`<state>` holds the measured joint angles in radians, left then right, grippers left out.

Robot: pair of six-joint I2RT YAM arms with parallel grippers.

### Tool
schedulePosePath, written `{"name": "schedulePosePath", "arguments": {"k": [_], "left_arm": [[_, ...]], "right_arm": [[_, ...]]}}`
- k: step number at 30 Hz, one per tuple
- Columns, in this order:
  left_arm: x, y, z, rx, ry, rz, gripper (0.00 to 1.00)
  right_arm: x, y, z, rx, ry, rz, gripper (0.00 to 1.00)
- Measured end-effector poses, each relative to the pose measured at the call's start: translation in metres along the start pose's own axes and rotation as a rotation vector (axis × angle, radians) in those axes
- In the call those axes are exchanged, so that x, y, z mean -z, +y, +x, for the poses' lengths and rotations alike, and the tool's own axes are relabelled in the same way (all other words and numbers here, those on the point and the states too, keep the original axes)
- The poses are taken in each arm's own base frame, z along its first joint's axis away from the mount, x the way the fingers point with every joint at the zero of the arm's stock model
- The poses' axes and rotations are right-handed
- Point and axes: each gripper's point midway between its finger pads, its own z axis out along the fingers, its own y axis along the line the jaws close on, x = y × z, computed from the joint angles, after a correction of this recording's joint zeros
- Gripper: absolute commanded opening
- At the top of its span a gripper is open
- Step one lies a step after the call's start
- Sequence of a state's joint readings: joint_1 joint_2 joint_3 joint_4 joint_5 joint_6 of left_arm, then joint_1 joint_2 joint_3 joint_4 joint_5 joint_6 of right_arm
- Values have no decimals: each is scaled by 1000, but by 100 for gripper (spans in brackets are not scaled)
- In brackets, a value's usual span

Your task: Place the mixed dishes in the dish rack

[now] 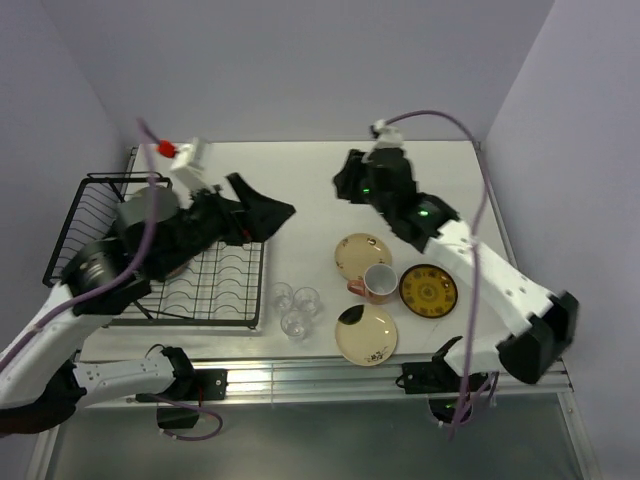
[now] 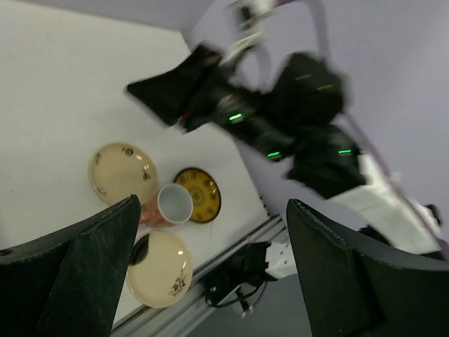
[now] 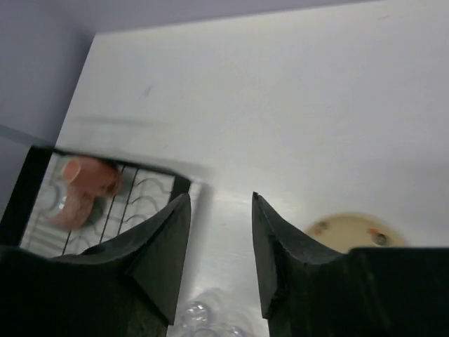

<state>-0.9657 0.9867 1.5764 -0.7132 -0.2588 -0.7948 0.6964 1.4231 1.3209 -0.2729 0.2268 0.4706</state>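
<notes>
Tbl point(image 1: 300, 190): 1 pink mug point(image 1: 380, 283) upright, handle L.

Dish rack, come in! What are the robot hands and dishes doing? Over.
Left gripper open, empty; right gripper open, empty. Two pink mugs in dish rack; third mug, plates, glasses on table. Left arm over the rack.

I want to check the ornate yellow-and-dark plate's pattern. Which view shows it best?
Top external: the ornate plate lies in plain sight, face up. Left wrist shows it blurrier, partly behind the pink mug. Right wrist misses it.
</notes>
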Motion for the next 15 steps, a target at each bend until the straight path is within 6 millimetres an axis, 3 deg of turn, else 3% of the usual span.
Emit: {"name": "schedulePosePath", "arguments": {"k": [1, 2, 4, 6, 8, 11, 15], "left_arm": [[-10, 2, 11, -3, 34, -5, 90], [-21, 6, 26, -9, 79, -16, 90], [-45, 18, 60, -22, 178, -50, 89], [-70, 34, 98, -41, 293, -99, 89], [-93, 48, 131, -56, 394, -143, 89], [-116, 62, 168, -78, 500, -177, 89], [-135, 72, 201, -116, 596, -191, 89]], "right_arm": [[17, -14, -18, -24, -34, 25, 67], [38, -30, -35, -56, -71, 58, 72], [77, -69, -57, -106, -133, 137, 79], [110, -106, -65, -149, -173, 230, 80], [138, -128, -58, -175, -174, 290, 80], [165, -141, -37, -184, -139, 326, 82], [191, -158, -16, -201, -101, 383, 83]]}}
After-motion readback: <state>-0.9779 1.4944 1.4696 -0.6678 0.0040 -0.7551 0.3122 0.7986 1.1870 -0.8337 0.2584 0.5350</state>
